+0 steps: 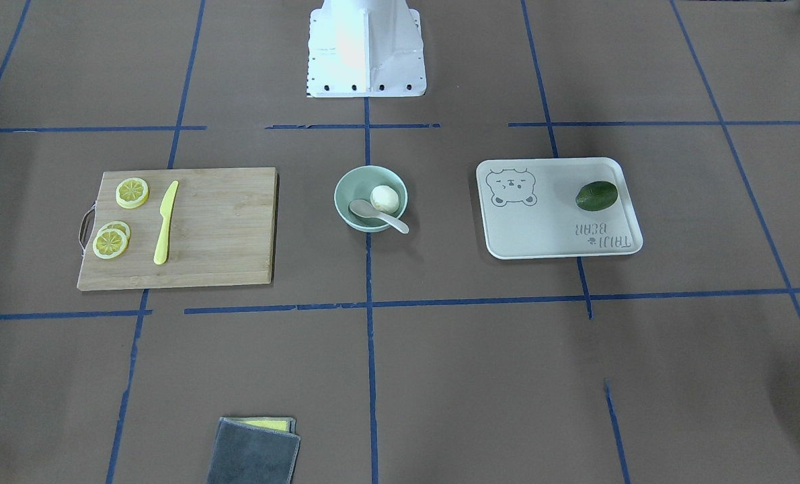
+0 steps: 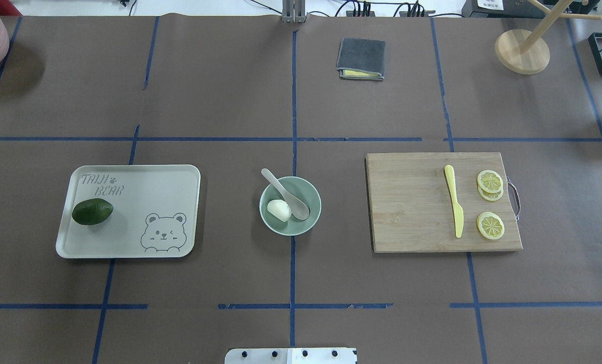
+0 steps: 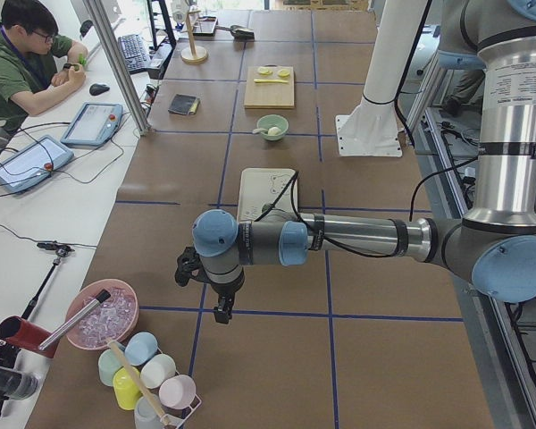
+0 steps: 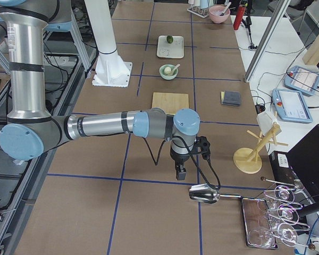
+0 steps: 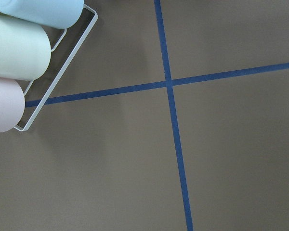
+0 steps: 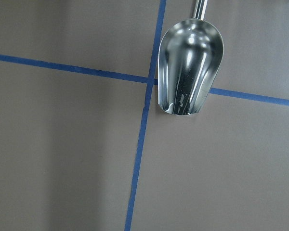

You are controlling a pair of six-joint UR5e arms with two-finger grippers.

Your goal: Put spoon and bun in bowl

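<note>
The mint-green bowl (image 1: pixel 351 183) (image 2: pixel 309 192) stands at the table's middle. The white bun (image 1: pixel 384 197) (image 2: pixel 278 209) lies inside it. The pale spoon (image 1: pixel 376 214) (image 2: pixel 287 194) rests in the bowl with its scoop inside and its handle over the rim. Both grippers are far from the bowl, at opposite table ends, pointing down above the bare mat. The left gripper (image 3: pixel 221 311) shows only in the exterior left view and the right gripper (image 4: pixel 179 172) only in the exterior right view. I cannot tell whether either is open or shut.
A wooden board (image 2: pixel 412 212) holds a yellow knife (image 2: pixel 454 199) and lemon slices (image 2: pixel 490 225). A bear-print tray (image 2: pixel 144 202) holds a green fruit (image 2: pixel 92 211). A folded grey cloth (image 2: pixel 360 59) lies far back. A metal scoop (image 6: pixel 189 67) lies under the right wrist, and racked cups (image 5: pixel 19 53) are beside the left.
</note>
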